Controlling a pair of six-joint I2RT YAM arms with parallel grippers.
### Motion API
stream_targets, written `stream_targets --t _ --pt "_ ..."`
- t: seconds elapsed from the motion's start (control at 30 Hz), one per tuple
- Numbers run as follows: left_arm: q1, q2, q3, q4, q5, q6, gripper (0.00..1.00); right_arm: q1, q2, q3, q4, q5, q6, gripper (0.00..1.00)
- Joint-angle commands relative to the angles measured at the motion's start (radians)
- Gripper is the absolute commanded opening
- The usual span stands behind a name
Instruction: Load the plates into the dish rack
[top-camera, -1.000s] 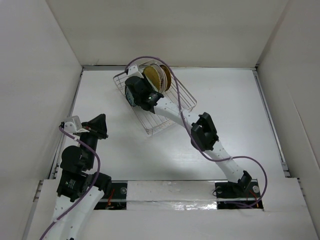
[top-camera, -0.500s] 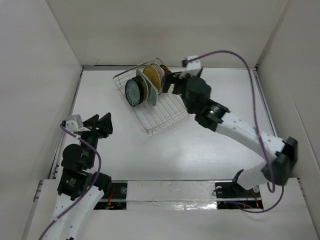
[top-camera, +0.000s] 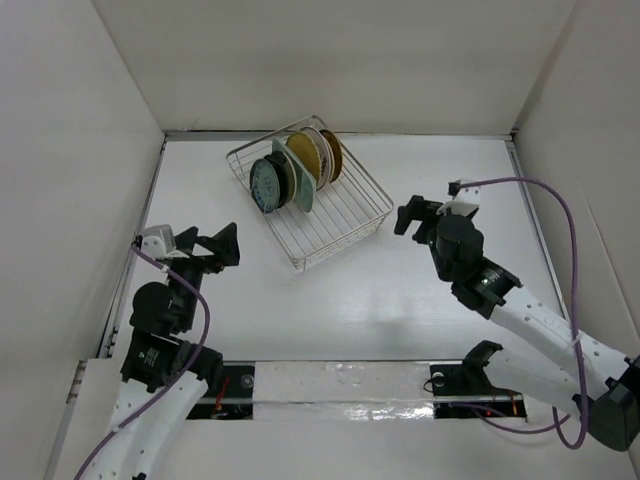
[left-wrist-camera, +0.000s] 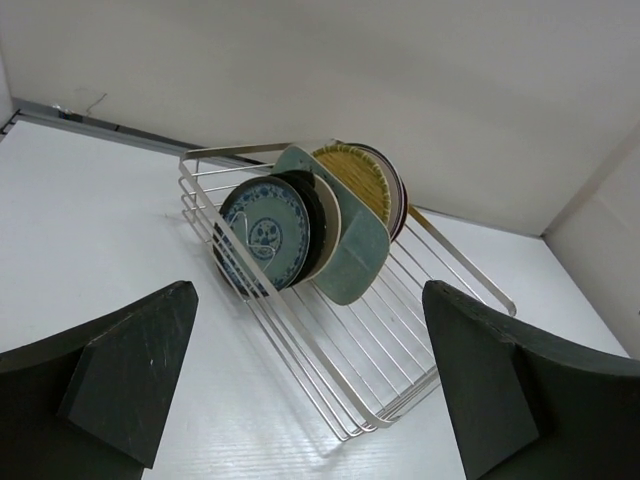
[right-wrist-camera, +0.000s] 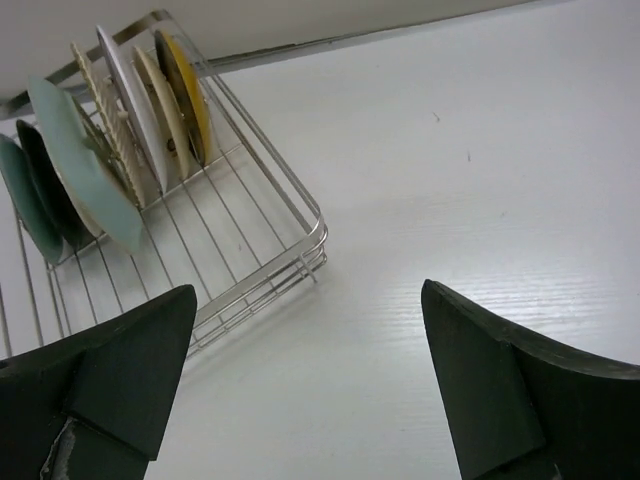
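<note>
Lab test cell, plain white walls

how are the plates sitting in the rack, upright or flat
Upright: the plates stand on edge, side by side, in the far end of the rack, some leaning a little. None lies flat.

So the right gripper has its two dark fingers spread wide at the bottom corners, nothing between them but bare white table. The wire dish rack sits up in the top left, one corner poking toward the camera, and its left side runs out of frame. The plates are all standing on edge in a row inside it: a teal plate at the far left, then a black plate, a pale green plate, a few cream and tan ones, and a yellow-faced plate at the right end. The near half of the rack is just wires.
</note>
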Motion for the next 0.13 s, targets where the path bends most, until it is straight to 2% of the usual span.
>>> stream_targets --t 0.0,0.1 --pt "-0.004 0.028 -0.013 0.074 0.024 0.028 0.96 -0.022 -0.041 0.008 0.065 -0.071 0.049 1.00" --pt "-0.004 0.037 -0.010 0.069 0.018 0.031 0.98 -0.022 -0.015 0.029 0.052 -0.111 0.063 1.00"
